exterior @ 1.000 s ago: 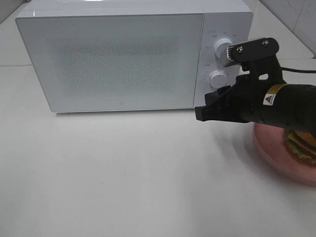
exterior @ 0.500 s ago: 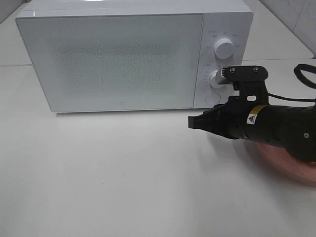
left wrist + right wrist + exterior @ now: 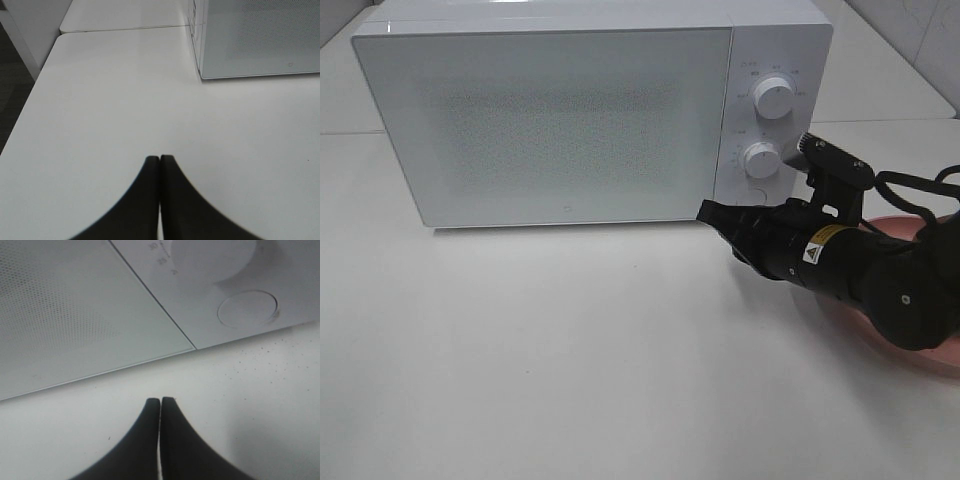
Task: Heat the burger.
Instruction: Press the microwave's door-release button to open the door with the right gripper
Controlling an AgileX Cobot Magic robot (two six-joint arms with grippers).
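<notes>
- Right gripper (image 3: 708, 210) has its jaws pressed together with nothing in them, tip right at the lower right corner of the microwave (image 3: 570, 120) door, below the round button (image 3: 247, 309).
- Left gripper (image 3: 160, 158) is closed and empty too, over the white table (image 3: 570, 350).
- Can't see the burger; the right arm covers most of the pink plate (image 3: 895, 221).

Ext high cam: above front, tilted down at table (image 3: 570, 380), mid range, microwave (image 3: 550, 120) at 12 o'clock. R wrist cam (image 3: 833, 168), at 3 o'clock there, v. close to microwave's lower front, facing door (image 3: 75, 305) edge & round button (image 3: 247, 310). L wrist cam: low over table, farther off, facing microwave's front corner. All 3 share microwave front + tabletop.
</notes>
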